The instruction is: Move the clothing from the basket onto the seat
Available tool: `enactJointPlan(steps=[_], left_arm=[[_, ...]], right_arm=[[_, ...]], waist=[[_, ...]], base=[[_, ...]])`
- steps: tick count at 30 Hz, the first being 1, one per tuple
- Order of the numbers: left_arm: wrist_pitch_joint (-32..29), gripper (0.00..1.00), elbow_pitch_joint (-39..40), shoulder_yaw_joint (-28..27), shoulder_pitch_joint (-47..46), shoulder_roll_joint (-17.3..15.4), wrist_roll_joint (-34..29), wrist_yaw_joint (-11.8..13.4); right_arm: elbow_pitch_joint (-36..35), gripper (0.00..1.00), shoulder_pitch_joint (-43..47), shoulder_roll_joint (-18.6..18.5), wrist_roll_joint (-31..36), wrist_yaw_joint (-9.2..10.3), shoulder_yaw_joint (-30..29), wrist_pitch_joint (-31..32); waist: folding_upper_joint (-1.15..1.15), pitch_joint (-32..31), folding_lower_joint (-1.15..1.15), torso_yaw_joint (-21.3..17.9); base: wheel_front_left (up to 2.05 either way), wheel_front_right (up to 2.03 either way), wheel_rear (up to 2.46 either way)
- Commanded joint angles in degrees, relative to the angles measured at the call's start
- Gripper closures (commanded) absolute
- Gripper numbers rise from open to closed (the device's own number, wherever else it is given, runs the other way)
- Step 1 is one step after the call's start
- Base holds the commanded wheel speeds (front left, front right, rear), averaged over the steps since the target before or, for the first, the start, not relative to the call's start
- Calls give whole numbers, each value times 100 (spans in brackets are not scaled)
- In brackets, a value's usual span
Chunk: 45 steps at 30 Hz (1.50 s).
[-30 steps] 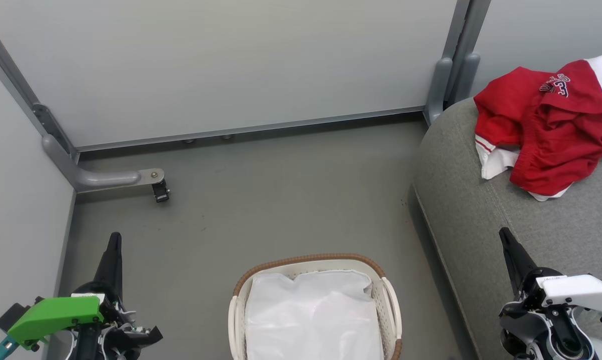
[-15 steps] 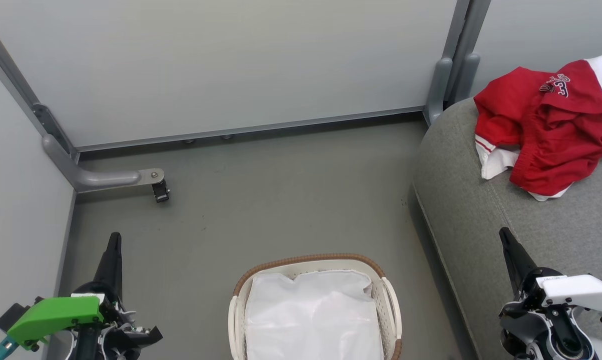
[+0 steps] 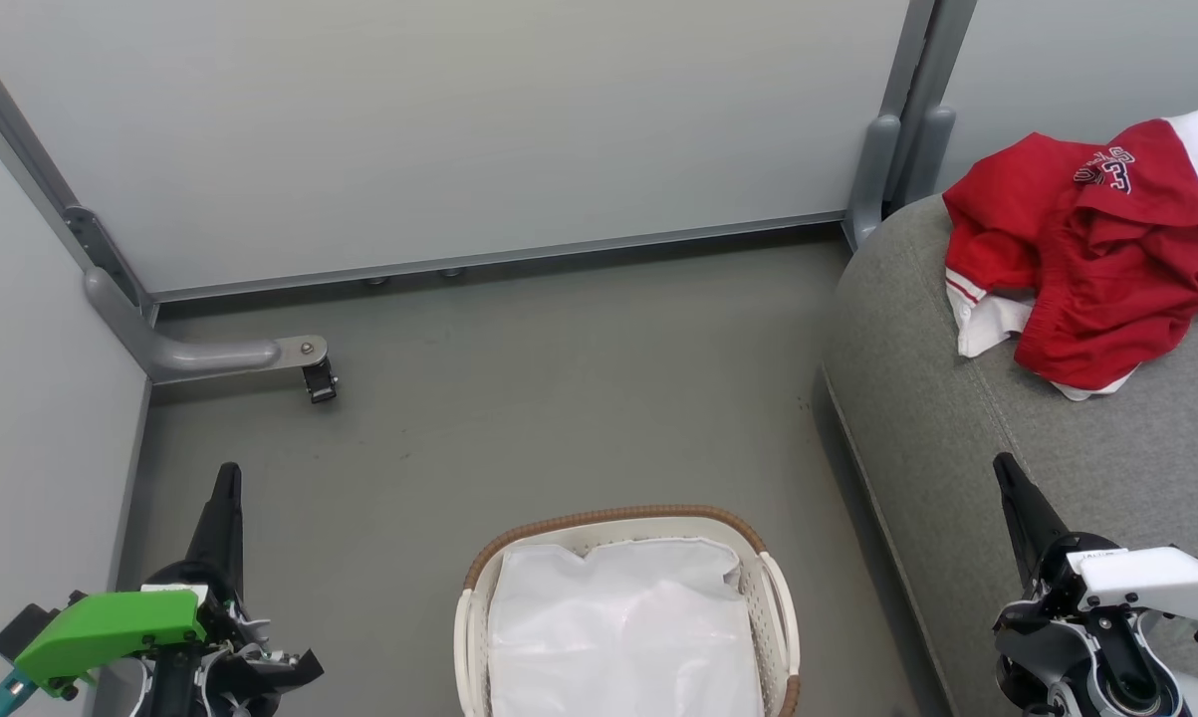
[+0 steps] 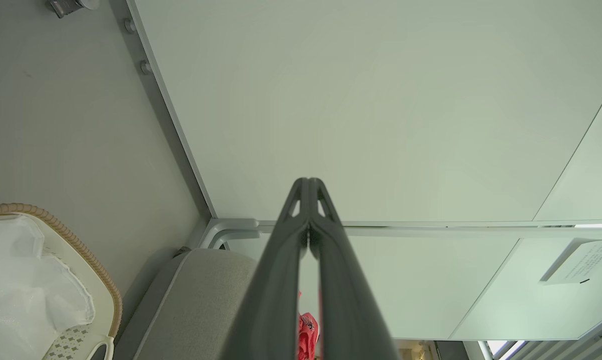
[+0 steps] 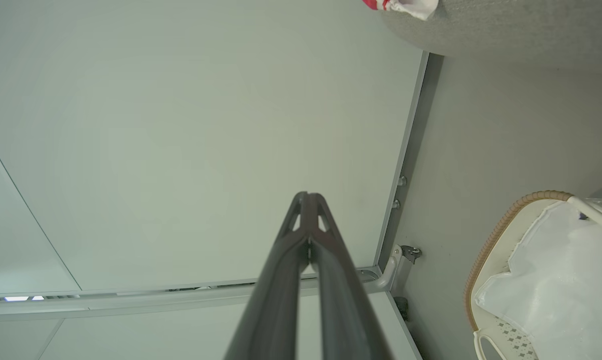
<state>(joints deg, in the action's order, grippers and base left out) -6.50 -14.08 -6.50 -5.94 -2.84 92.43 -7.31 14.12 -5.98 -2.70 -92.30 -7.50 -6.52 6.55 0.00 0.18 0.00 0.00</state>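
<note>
The red clothing [image 3: 1091,249] with white trim lies crumpled on the grey seat [image 3: 967,428] at the upper right of the head view; a sliver of the clothing [image 4: 307,336] shows behind my left fingers, and its white-trimmed edge [image 5: 401,5] lies on the seat [image 5: 506,25] in the right wrist view. The cream basket [image 3: 618,520] with a brown rim stands on the floor at bottom centre, holding a white sheet [image 3: 623,627]. My left gripper [image 3: 226,478] is shut and empty at lower left. My right gripper [image 3: 1004,468] is shut and empty over the seat's front edge.
Pale partition panels [image 3: 439,129] wall in the grey floor [image 3: 559,398] at the back and left. A grey bracket with a small caster [image 3: 318,380] juts out at the left. A grey post [image 3: 887,169] stands by the seat's corner.
</note>
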Motion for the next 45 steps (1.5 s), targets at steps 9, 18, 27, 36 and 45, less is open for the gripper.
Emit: enactJointPlan(steps=[9,18,27,36,45], left_arm=[[-24,100,10,-18,-59,-18,-2,-35],[-25,100,10,-19,-59,-16,-4,-35],[-26,100,11,-19,-59,-15,-5,-35],[-24,100,11,-20,-59,-15,-6,-35],[-25,100,11,-21,-59,-14,-7,-35]], right_arm=[[-23,100,-41,-34,-22,2,-11,16],[-23,100,-41,-34,-22,2,-11,16],[-23,100,-41,-34,-22,2,-11,16],[-23,100,-41,-34,-22,2,-11,16],[-23,100,-40,-34,-23,2,-11,16]], waist=[[0,0,0,0],[0,0,0,0],[0,0,0,0],[0,0,0,0],[0,0,0,0]], base=[[0,0,0],[0,0,0],[0,0,0],[0,0,0],[0,0,0]])
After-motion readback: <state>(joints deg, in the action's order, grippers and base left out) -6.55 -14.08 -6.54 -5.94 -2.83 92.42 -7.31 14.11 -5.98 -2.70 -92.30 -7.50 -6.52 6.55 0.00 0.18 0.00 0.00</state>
